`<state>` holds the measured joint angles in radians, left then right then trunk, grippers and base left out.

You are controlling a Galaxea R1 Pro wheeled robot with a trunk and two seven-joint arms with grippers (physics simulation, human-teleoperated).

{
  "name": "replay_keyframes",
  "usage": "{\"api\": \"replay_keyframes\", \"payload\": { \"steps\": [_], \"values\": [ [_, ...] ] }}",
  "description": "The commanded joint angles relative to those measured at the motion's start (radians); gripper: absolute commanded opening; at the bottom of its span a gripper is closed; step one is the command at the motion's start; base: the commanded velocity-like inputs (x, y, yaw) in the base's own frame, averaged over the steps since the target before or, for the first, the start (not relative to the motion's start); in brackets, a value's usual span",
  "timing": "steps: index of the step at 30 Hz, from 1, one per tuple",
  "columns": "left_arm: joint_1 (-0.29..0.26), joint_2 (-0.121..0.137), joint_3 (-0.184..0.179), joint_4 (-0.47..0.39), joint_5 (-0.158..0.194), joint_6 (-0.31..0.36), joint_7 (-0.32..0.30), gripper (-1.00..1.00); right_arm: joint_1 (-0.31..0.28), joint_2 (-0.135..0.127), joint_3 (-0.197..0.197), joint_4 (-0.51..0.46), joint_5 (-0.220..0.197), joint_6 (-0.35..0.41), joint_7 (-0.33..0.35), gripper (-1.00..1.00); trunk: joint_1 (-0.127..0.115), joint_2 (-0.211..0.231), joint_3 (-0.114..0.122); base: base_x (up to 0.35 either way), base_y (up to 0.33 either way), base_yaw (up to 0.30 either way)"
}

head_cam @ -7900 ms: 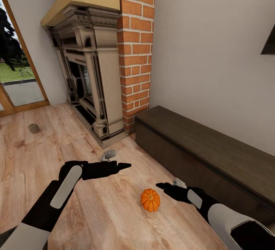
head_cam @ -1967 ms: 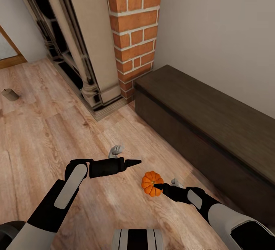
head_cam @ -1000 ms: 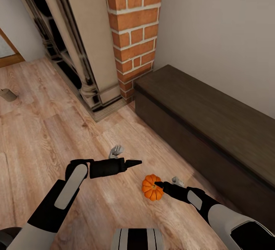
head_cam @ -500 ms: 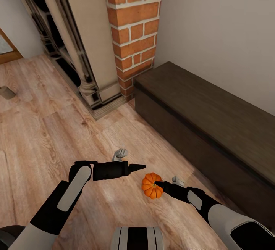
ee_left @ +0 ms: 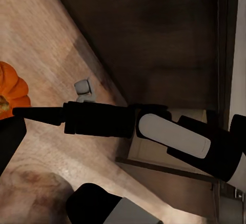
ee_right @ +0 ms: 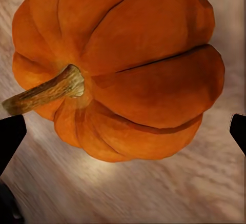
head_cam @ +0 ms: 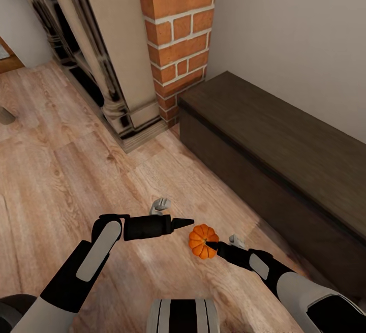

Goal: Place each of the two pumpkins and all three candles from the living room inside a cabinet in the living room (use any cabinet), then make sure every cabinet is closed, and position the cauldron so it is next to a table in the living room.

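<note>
The right pincer is hovering spread wide over the pumpkin, its tips flanking the ribbed body and gripping nothing. The pumpkin is sitting on the wooden floor just in front of the partly open cabinet. It is looking light, hard and smooth (likely slippery), so squeezing across the widest ribs seems safest, not the thin stem.

Pumpkin on floor btwn claws
</note>
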<state>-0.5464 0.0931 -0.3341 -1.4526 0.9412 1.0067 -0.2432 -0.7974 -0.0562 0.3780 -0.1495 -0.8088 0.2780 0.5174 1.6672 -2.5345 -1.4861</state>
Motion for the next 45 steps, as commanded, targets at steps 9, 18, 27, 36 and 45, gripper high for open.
{"api": "replay_keyframes", "payload": {
  "steps": [9, 18, 27, 36, 45],
  "values": [
    [0.000, 0.000, 0.000, 0.000, -0.007, 0.001, -0.008, 1.00, 0.000, -0.001, 0.005, -0.001, -0.007, 0.006, 0.001, 1.00, 0.000, 0.000, -0.001, 0.009, 0.000, 0.000],
    [0.000, 0.000, 0.000, 0.000, -0.007, 0.001, -0.008, 1.00, 0.000, -0.001, 0.005, -0.001, -0.007, 0.006, 0.001, 1.00, 0.000, 0.000, -0.001, 0.162, 0.000, 0.000],
    [0.000, 0.000, 0.000, 0.000, -0.009, 0.001, -0.008, 1.00, 0.000, -0.001, 0.004, -0.001, -0.007, 0.006, 0.001, 1.00, 0.000, 0.000, -0.001, 0.010, 0.000, 0.000],
    [0.000, 0.000, -0.001, 0.000, -0.009, 0.001, -0.008, 1.00, 0.000, -0.001, 0.004, -0.001, -0.008, 0.006, 0.001, 1.00, 0.003, -0.002, -0.028, 0.000, 0.000, 0.000],
    [0.000, 0.000, 0.000, 0.000, -0.010, 0.001, -0.008, 1.00, 0.000, -0.001, 0.004, -0.001, -0.007, 0.006, 0.001, 1.00, 0.007, -0.004, -0.062, 0.000, 0.000, 0.000]
  ]
}}
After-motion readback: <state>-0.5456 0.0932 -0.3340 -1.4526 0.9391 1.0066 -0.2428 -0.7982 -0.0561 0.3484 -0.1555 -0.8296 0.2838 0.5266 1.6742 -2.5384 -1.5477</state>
